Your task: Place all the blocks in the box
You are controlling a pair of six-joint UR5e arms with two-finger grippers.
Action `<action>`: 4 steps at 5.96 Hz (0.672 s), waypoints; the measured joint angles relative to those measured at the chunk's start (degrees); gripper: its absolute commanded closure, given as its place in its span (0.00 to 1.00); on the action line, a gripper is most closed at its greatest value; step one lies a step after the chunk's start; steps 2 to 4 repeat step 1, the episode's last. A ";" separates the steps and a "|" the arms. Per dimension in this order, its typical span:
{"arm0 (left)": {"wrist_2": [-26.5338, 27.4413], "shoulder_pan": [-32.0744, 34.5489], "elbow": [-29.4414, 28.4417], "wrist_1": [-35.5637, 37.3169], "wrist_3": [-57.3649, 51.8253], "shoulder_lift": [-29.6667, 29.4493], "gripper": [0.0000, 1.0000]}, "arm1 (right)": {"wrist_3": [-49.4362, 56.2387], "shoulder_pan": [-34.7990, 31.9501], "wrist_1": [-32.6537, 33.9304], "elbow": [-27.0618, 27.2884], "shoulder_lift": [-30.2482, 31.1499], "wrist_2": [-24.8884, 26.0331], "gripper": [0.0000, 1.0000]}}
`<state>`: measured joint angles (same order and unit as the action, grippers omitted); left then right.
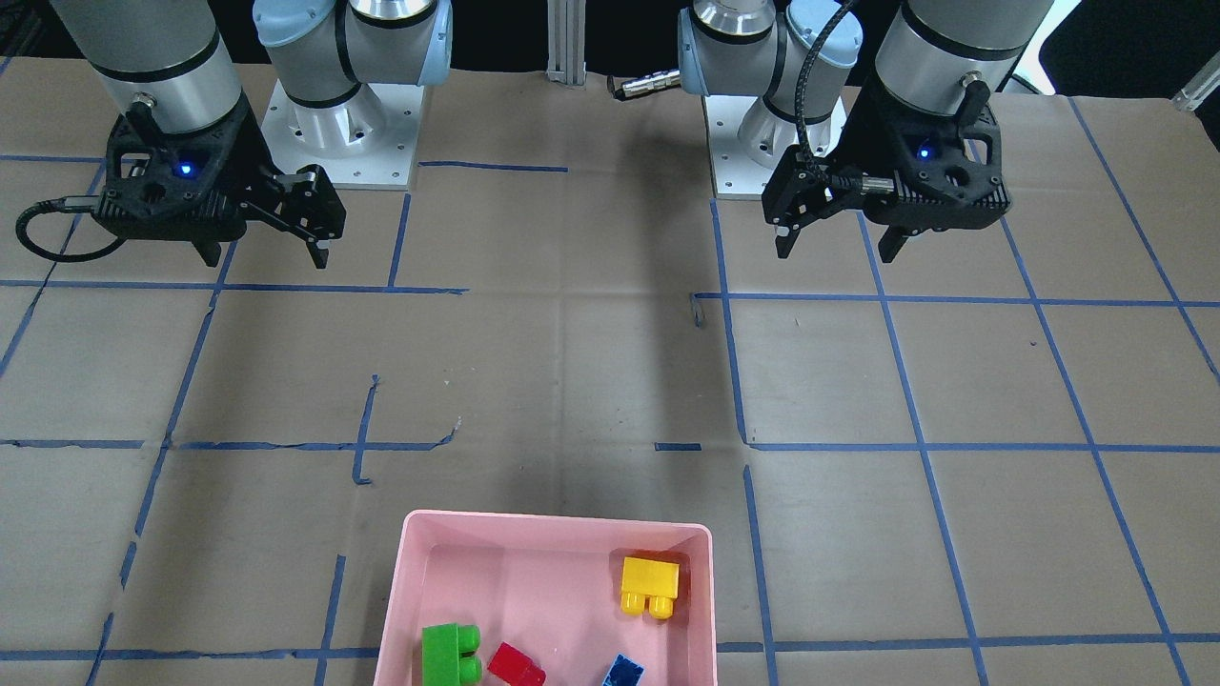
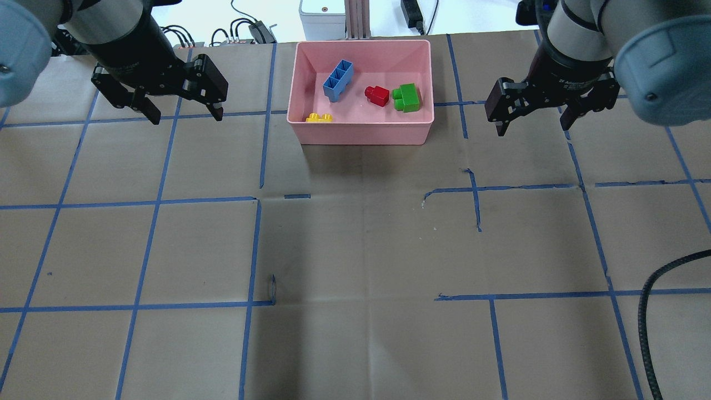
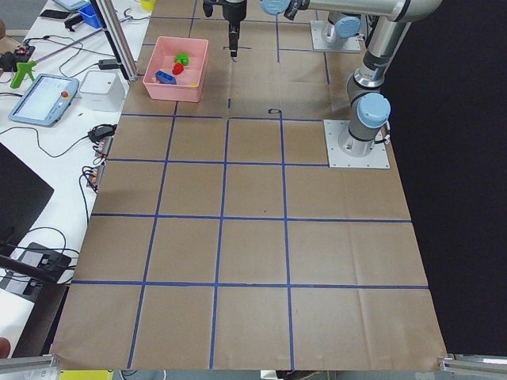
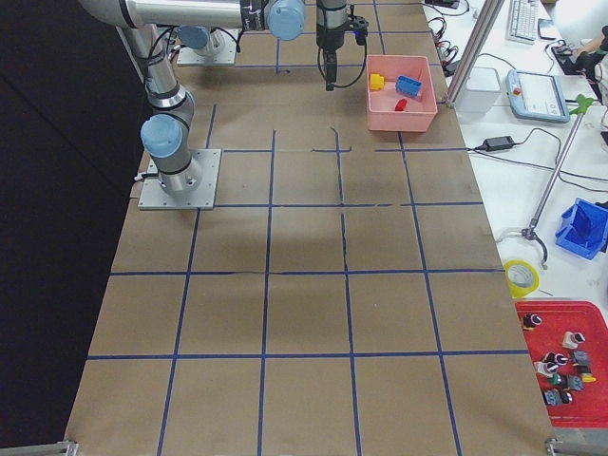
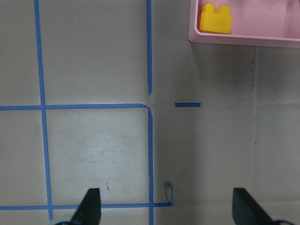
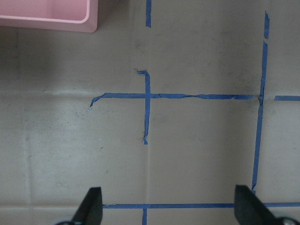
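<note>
The pink box (image 2: 361,134) stands at the far middle of the table. All four blocks lie inside it: light blue (image 2: 338,80), red (image 2: 376,95), green (image 2: 407,98), and yellow (image 2: 319,117) against the near wall. My left gripper (image 2: 186,116) is open and empty, above the table to the left of the box. My right gripper (image 2: 534,128) is open and empty, to the right of the box. The left wrist view shows a box corner (image 5: 243,38) with the yellow block (image 5: 215,19). The right wrist view shows only a box corner (image 6: 47,21).
Brown paper with a blue tape grid (image 2: 255,250) covers the table. Beyond the far edge stand a white device (image 2: 322,11), an aluminium post (image 2: 355,16) and cables. A black cable (image 2: 650,311) hangs at the near right.
</note>
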<state>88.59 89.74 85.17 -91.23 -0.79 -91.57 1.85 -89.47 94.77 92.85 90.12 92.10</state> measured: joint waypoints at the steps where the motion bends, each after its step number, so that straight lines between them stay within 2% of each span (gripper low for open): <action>1: 0.00 0.00 0.08 0.00 0.00 0.04 0.00 | 0.08 0.34 0.08 -0.03 -0.09 0.06 0.00; 4: 0.00 0.00 0.08 0.00 0.00 0.04 0.00 | 0.08 0.34 0.08 -0.03 -0.09 0.06 0.00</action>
